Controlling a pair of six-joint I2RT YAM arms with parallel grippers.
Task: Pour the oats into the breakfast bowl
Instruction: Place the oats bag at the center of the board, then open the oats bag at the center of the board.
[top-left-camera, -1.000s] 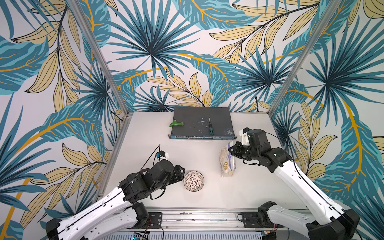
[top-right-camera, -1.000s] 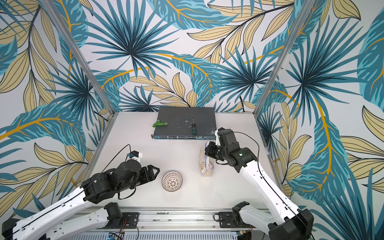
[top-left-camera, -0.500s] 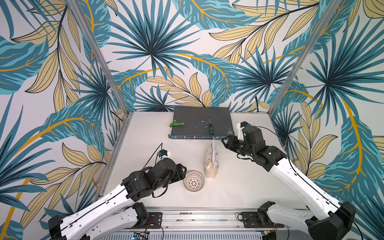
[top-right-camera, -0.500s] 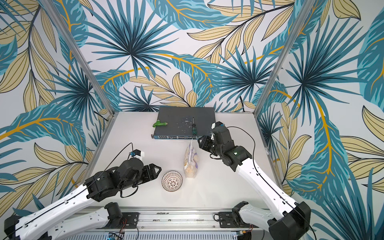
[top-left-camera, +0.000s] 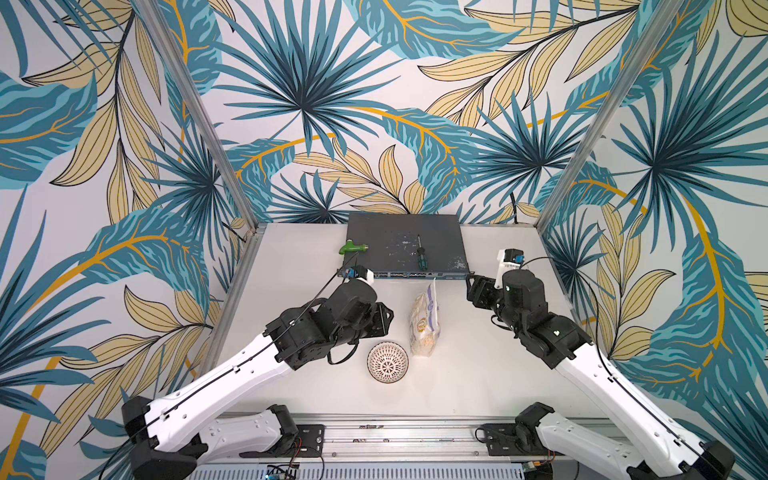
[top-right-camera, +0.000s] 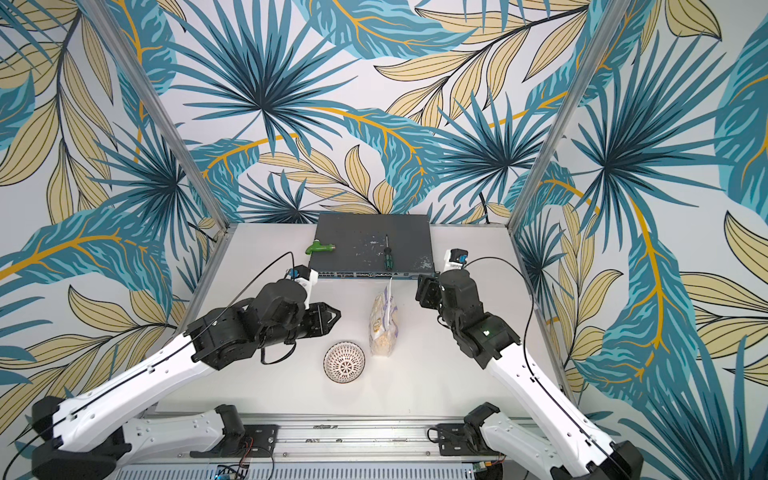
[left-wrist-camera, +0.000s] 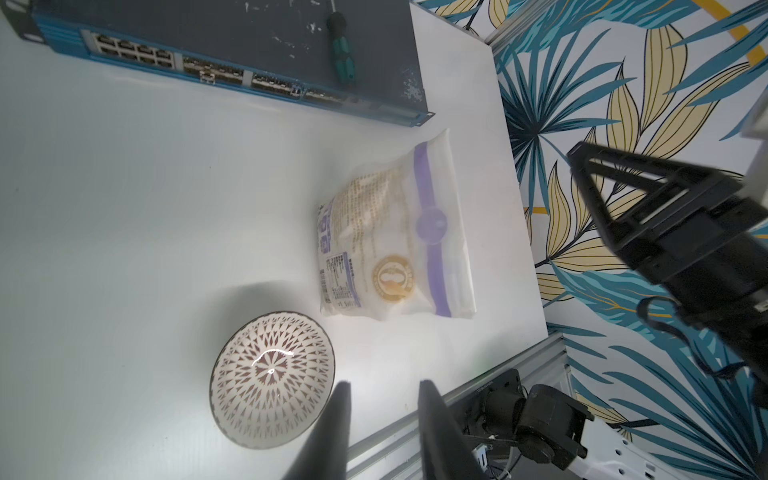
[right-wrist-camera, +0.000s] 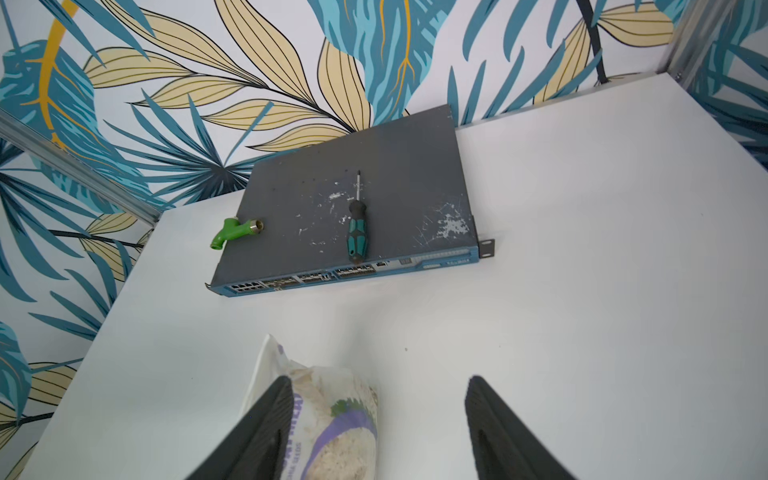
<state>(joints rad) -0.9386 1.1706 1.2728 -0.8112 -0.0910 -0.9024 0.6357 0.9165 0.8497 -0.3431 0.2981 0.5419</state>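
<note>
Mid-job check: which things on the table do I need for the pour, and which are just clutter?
For the job:
- oats pouch, next to the bowl, held by neither gripper
- breakfast bowl, empty

Lying about:
- network switch at the back of the table
- screwdriver lying on top of the switch
- green pipe fitting at the switch's corner

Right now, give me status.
Left end effector, right end effector open, empty. Oats pouch beside breakfast bowl, unheld; bowl empty. Nothing blocking.
</note>
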